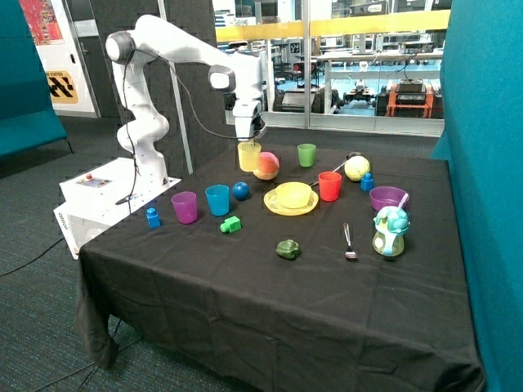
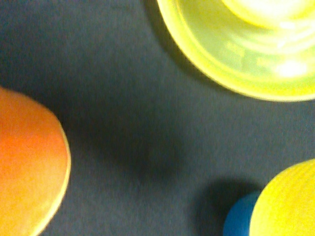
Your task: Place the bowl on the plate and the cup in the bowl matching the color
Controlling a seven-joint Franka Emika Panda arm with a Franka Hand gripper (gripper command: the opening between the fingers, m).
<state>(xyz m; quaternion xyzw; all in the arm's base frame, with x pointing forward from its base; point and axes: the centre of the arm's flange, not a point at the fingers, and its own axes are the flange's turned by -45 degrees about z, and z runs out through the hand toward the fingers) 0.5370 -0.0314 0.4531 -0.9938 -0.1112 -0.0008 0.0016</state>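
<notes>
While the pincer (image 1: 250,139) hangs above the table (image 1: 245,294) gripping the yellow cup (image 1: 249,156) by its rim, the cup sits lifted just beside the peach-coloured toy fruit (image 1: 266,166). Yellow bowl (image 1: 293,194) already rests on the yellow plate (image 1: 274,204), mid-table, between the blue ball (image 1: 240,191) and the red cup (image 1: 329,185). Yellow cup not in the bowl yet.

Wrist view: plate rim (image 2: 211,54) with the bowl (image 2: 266,10) on it, the orange fruit (image 2: 27,167) across the dark cloth, and a yellow curved edge (image 2: 290,206), probably the held cup, over a blue round thing (image 2: 238,221), likely the ball. Pincer tips not visible there.

Other items on the table: green cup (image 1: 306,154) near the far edge, yellow-green ball (image 1: 356,168), small blue bottle (image 1: 367,182) beside it, purple bowl (image 1: 387,198), teal toy kettle (image 1: 390,232) in front of that bowl, metal spoon (image 1: 349,242), green toy pepper (image 1: 287,249), green block (image 1: 231,224), blue cup (image 1: 217,199), purple cup (image 1: 185,207), small blue bottle (image 1: 153,217) at the near-arm edge. Blue and purple cups stand side by side, close but apart.
</notes>
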